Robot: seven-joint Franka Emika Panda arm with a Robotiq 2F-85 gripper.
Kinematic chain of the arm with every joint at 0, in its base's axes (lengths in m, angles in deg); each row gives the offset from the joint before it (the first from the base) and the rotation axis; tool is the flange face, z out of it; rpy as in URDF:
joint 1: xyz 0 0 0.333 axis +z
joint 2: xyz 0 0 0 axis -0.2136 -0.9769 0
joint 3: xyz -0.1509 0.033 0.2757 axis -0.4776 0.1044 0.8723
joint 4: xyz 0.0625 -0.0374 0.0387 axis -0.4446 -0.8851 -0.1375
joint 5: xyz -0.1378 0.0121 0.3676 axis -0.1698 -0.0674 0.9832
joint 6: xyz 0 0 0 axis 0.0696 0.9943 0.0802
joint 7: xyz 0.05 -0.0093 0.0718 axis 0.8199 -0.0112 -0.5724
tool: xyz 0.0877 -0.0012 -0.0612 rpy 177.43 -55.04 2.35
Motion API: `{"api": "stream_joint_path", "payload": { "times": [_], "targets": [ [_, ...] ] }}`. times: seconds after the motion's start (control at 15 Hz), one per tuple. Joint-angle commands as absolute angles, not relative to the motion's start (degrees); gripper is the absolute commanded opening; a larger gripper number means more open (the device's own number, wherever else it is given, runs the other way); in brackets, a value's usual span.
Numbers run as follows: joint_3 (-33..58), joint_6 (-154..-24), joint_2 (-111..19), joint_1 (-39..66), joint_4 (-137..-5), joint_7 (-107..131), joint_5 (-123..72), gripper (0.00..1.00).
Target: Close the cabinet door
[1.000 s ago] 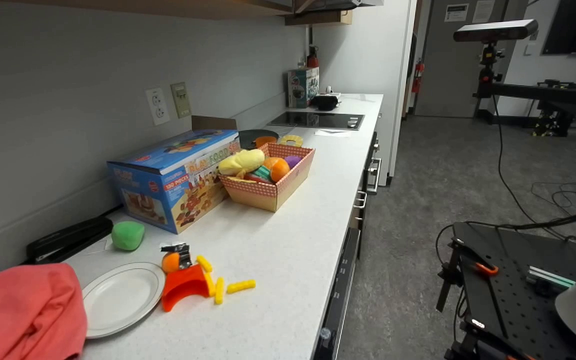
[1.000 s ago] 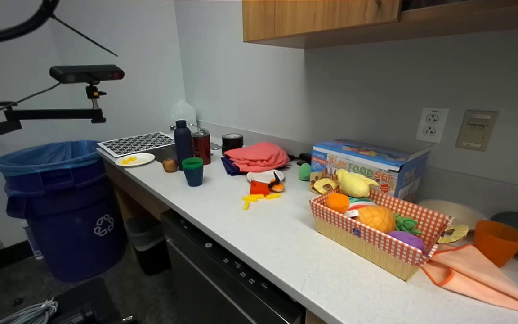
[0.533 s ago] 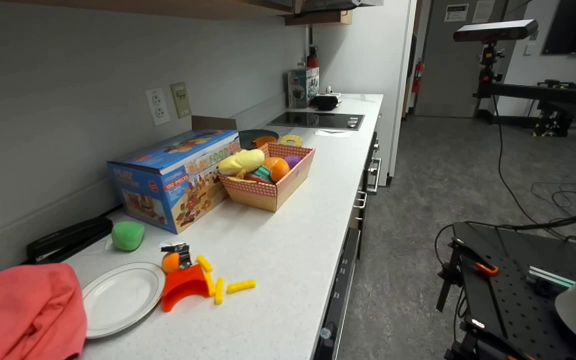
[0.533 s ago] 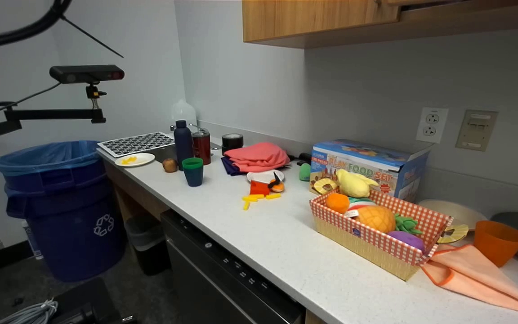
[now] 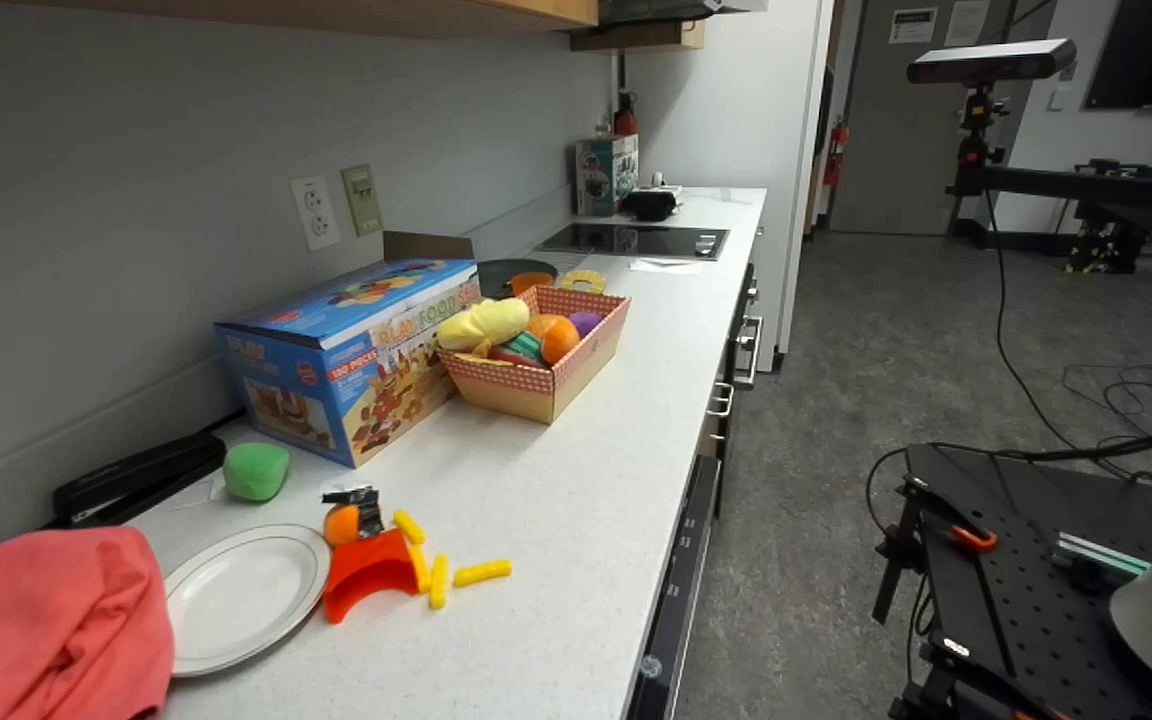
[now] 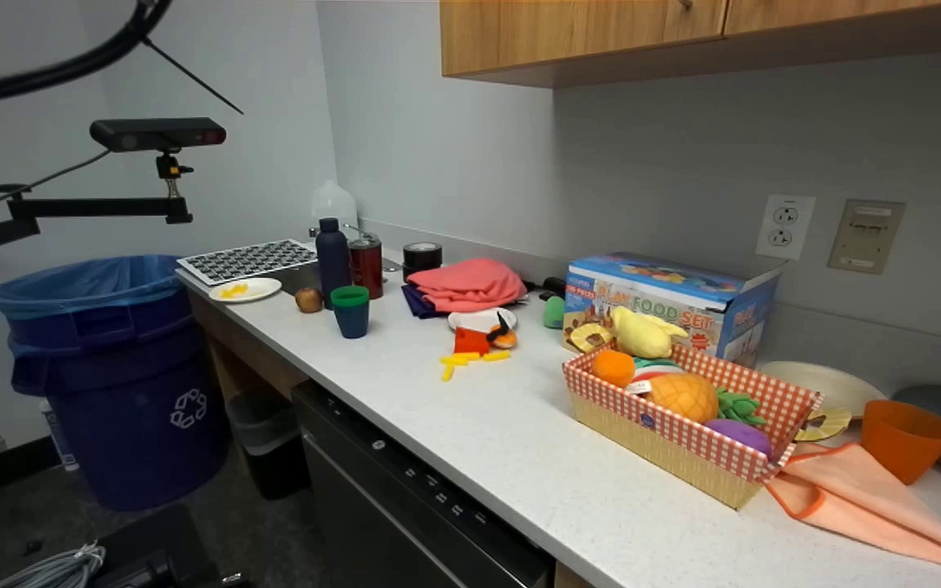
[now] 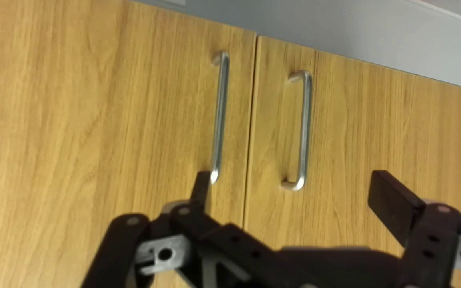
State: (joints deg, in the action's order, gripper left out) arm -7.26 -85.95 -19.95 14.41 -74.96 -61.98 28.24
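The wooden cabinet has two doors side by side. In the wrist view, one door (image 7: 106,112) and its neighbour (image 7: 358,132) lie flush, with only a thin seam between them. Each has a metal bar handle, one left of the seam (image 7: 220,116) and one right of it (image 7: 305,128). In an exterior view the lower parts of both doors show, one door (image 6: 568,33) and the other (image 6: 830,15), with their edges level. My gripper (image 7: 292,176) is open and empty in front of the doors. Its left fingertip overlaps a handle's end; contact cannot be told. The exterior views do not show the gripper.
Below the cabinet is a white counter (image 6: 470,433) with a checked basket (image 6: 683,425) of toy food, a play food box (image 6: 666,302) and a red cloth (image 6: 470,284). A camera on an arm (image 6: 158,135) stands at the left. A black cable (image 6: 70,73) hangs at the top left.
One cabinet door has swung from partly open to level with its neighbour; the dark gap beside it is gone. The black cable at the top left has shifted right and down.
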Motion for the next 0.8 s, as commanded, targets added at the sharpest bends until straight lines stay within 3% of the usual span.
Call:
{"api": "stream_joint_path", "payload": {
  "times": [0.0,0.73],
  "targets": [
    [-4.3,-85.2,-22.9,10.8,-70.5,-64.5,32.5,1.00],
    [1.8,-87.7,-12.5,6.7,-79.9,-52.6,26.4,1.00]
  ]
}}
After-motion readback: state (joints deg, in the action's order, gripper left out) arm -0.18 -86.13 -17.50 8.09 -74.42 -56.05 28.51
